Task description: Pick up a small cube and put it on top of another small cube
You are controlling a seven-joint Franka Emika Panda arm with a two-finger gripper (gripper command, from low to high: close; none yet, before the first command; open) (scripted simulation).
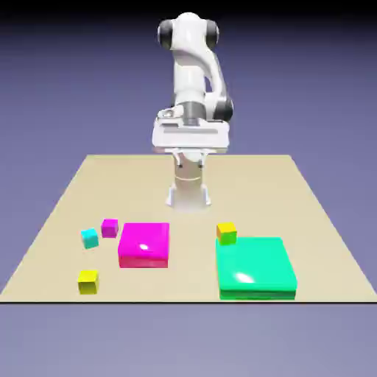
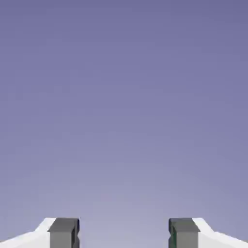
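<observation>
Hanging high above the far end of the table (image 1: 59,221), the gripper (image 1: 190,151) is seen close to the robot's base, well apart from every cube. Its fingertips (image 2: 64,232) are spread wide in the hand view, with nothing but blue-violet backdrop between them. The small magenta cube (image 1: 110,227) is found just beside the large magenta block (image 1: 144,244), on that block's side toward the exterior view's left. A cyan cube (image 1: 90,238) is set near the small magenta cube, a yellow cube (image 1: 88,281) lies nearer the table's front edge, and an orange-topped cube (image 1: 227,233) sits at the far corner of the large green block (image 1: 255,267).
</observation>
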